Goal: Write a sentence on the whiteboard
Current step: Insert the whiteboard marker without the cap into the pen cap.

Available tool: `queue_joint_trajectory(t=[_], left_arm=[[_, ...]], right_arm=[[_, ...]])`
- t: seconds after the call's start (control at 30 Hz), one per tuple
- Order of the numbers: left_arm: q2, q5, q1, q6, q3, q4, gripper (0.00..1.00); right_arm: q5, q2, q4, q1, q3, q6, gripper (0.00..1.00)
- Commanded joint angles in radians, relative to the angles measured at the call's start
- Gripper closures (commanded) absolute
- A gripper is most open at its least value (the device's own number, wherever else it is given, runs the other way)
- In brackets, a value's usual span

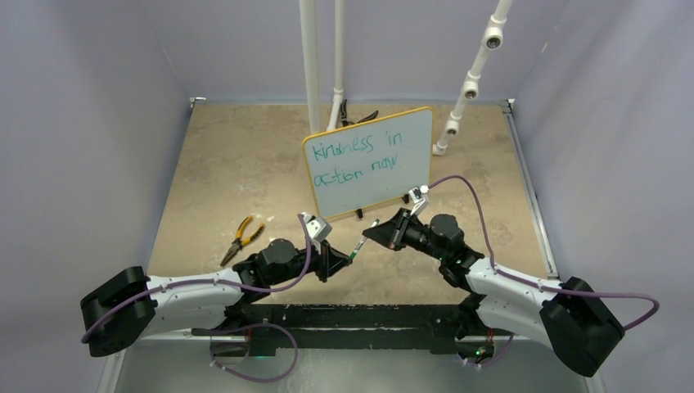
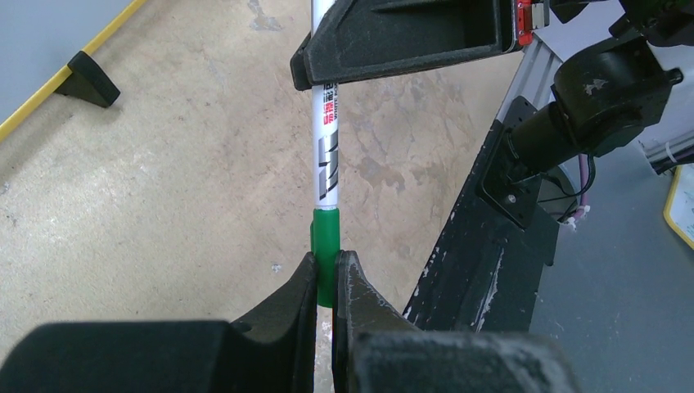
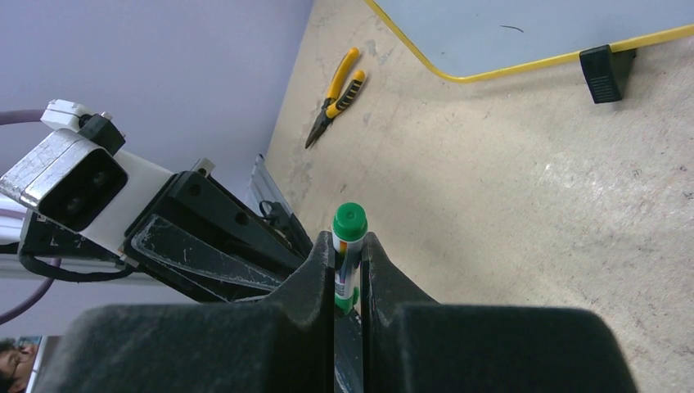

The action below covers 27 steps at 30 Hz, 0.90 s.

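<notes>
Two arms meet in the middle.
The left arm (image 1: 205,291) and the right arm (image 1: 507,282) bend low and point at each other. The left gripper (image 1: 353,254) and the right gripper (image 1: 372,232) both pinch one pen (image 1: 362,243) tight, nose to nose.

whiteboard (image 1: 414,177), teal sentence (image 1: 357,157) "kindness in action now"

Teal sentence (image 1: 358,155) on yellow-framed whiteboard (image 1: 372,194)

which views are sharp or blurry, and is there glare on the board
Top view: soft even light, no glare on the board, writing readable, shadows faint. Left wrist view: marker label crisp, the left gripper going soft close to the lens. Right wrist view: the right gripper out of focus, pliers and table sharp.
</notes>
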Motion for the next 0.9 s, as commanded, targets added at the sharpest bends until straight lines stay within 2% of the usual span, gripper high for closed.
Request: queue_joint_trajectory(t=[0.0, 0.13, 0.5, 0.63, 0.73, 0.87], left_arm=[[-0.001, -0.028, 0.000, -0.024, 0.079, 0.113, 1.00], [0.003, -0.037, 0.000, -0.033, 0.095, 0.074, 1.00], [-0.093, -0.084, 0.000, -0.038, 0.110, -0.114, 0.64], [-0.110, -0.078, 0.000, -0.039, 0.114, -0.178, 0.56], [-0.093, -0.037, 0.000, -0.042, 0.121, -0.223, 0.44], [-0.066, 0.010, 0.000, -0.054, 0.121, -0.242, 0.38]], right_arm=[[-0.016, 0.015, -0.062, 0.008, -0.011, -0.038, 1.00], [-0.030, 0.024, -0.056, 0.008, -0.010, -0.032, 1.00], [-0.021, 0.003, -0.079, 0.008, -0.001, -0.037, 1.00], [-0.022, -0.006, -0.079, 0.008, 0.002, -0.032, 1.00], [-0.016, -0.027, -0.074, 0.008, 0.001, -0.024, 1.00], [-0.006, -0.057, -0.077, 0.008, 0.002, -0.029, 1.00]])
